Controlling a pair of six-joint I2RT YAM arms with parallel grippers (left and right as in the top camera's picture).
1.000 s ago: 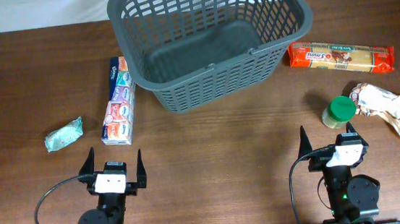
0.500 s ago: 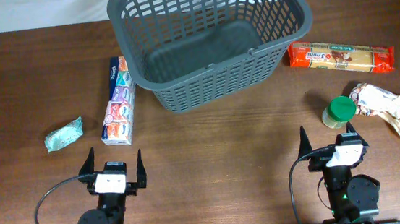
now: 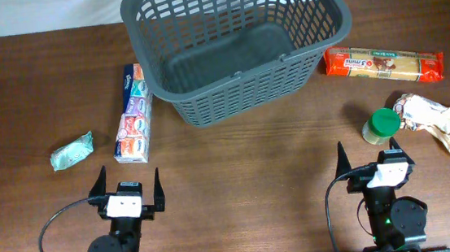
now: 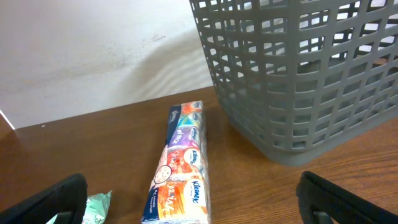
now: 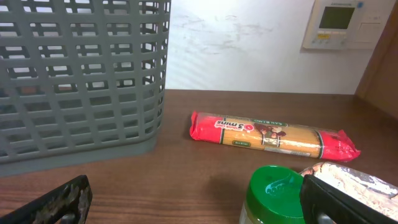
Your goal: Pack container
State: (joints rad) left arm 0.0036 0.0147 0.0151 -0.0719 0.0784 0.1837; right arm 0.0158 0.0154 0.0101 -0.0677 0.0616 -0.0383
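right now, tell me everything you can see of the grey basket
The basket is dark grey, plastic-looking, rectangular with rounded corners, slotted lattice walls and a solid rim. It stands upright and empty on the brown table, at the far middle. A tissue pack lies to its left and a red pasta packet to its right, both apart from its base.

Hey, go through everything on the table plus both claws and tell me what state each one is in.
Large dark grey slotted plastic basket: upright, empty.
Long multicoloured tissue multipack: lying flat.
Small teal soft packet: lying flat.
Long red spaghetti packet: lying flat.
Small green-lidded jar: upright, lid on.
Crumpled white and brown bag: on its side.
Left claw: open, empty.
Right claw: open, empty.
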